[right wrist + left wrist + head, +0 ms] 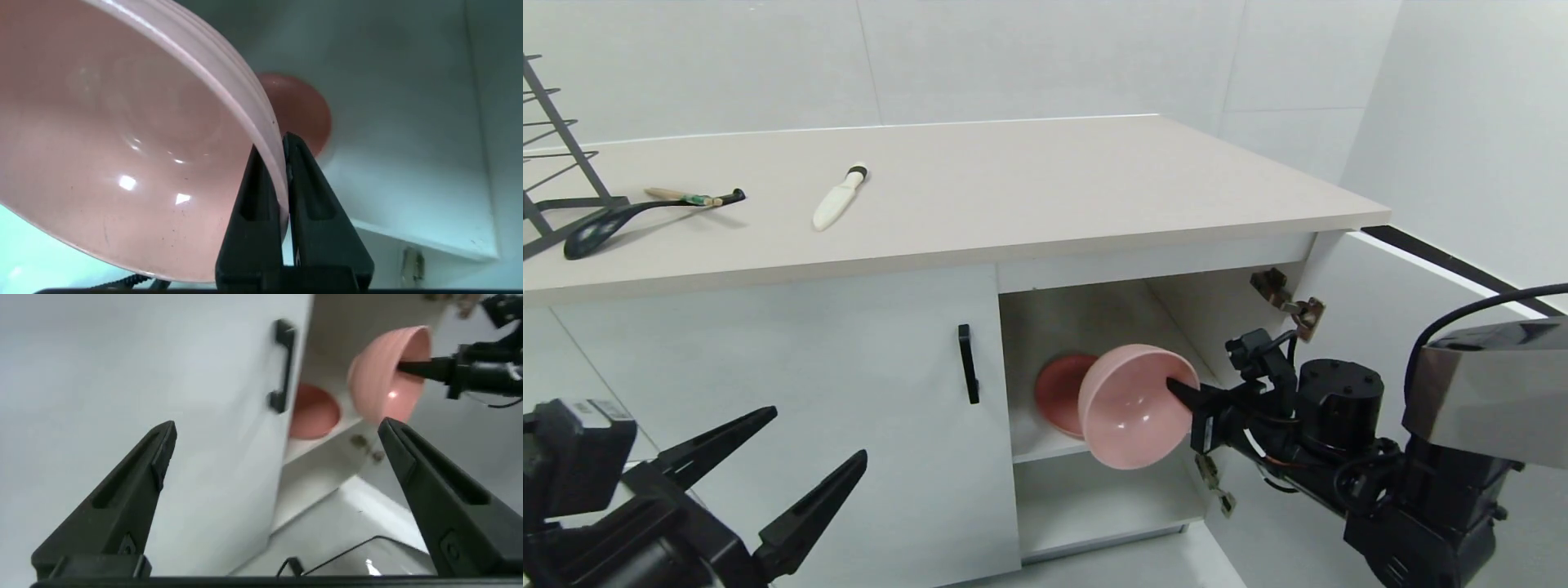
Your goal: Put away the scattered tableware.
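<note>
Jaws of the right gripper pinch the pale pink round bowl by its rim (thin hold); it may slip onto the darker pink dish. On the left gripper, jaws spread, empty.

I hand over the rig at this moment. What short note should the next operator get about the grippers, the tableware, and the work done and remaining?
Right gripper: shut on the rim of the pink bowl, which is tilted in front of the open cabinet.
Left gripper: open, empty, low near the closed door.
Done: red dish lies on the cabinet shelf.
Left: bowl into the cabinet; black spoon, chopsticks and white utensil lie on the countertop.
</note>
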Controlling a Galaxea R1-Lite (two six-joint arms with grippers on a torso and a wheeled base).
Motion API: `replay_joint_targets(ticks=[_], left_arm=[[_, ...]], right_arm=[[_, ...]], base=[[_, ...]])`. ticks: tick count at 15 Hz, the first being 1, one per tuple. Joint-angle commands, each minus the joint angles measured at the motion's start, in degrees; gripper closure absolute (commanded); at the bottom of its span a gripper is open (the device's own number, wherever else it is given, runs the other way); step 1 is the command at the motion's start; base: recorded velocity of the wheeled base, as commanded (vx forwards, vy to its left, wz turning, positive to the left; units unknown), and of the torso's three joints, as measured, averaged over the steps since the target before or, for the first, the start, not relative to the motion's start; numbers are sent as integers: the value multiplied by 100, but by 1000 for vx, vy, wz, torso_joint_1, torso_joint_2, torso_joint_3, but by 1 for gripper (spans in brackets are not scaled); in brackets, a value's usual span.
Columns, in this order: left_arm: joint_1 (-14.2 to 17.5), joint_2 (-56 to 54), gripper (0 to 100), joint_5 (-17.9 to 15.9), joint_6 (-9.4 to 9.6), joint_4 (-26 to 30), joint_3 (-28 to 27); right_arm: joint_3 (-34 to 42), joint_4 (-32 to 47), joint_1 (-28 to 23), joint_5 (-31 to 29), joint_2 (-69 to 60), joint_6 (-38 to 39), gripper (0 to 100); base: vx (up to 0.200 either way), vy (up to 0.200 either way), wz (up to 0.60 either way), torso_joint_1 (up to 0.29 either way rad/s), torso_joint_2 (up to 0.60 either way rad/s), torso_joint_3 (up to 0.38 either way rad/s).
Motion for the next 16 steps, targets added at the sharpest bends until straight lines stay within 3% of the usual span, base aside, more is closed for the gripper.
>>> replay_joint_targets(ticks=[1,5,11,13,14,15,16], left_arm=[[518,-1066,0,-8,-19,849,0],[1353,-2112,0,-8,-37,1543,0],[2030,-3756,0,-96,-37,3266,0],[2311,-4107,0,-254,-37,3450,0],[2513,-4432,0,-509,-37,3661,0],[2513,-4432,0,-509,-37,3661,0],[2847,-4986,0,-1018,-37,4329,0]], right_arm=[[-324,135,-66,63,261,15,100],[-904,952,-127,212,225,15,100],[-2020,2201,-189,344,261,59,100],[-2337,2561,-189,414,357,120,100],[-2574,2807,-189,440,445,305,100],[-2574,2807,-189,440,445,305,100],[-2908,3220,-189,581,612,331,100]], base=[[0,0,0,0,0,0],[0,0,0,0,0,0],[0,0,0,0,0,0],[0,0,0,0,0,0],[0,0,0,0,0,0],[0,0,0,0,0,0],[0,0,0,0,0,0]])
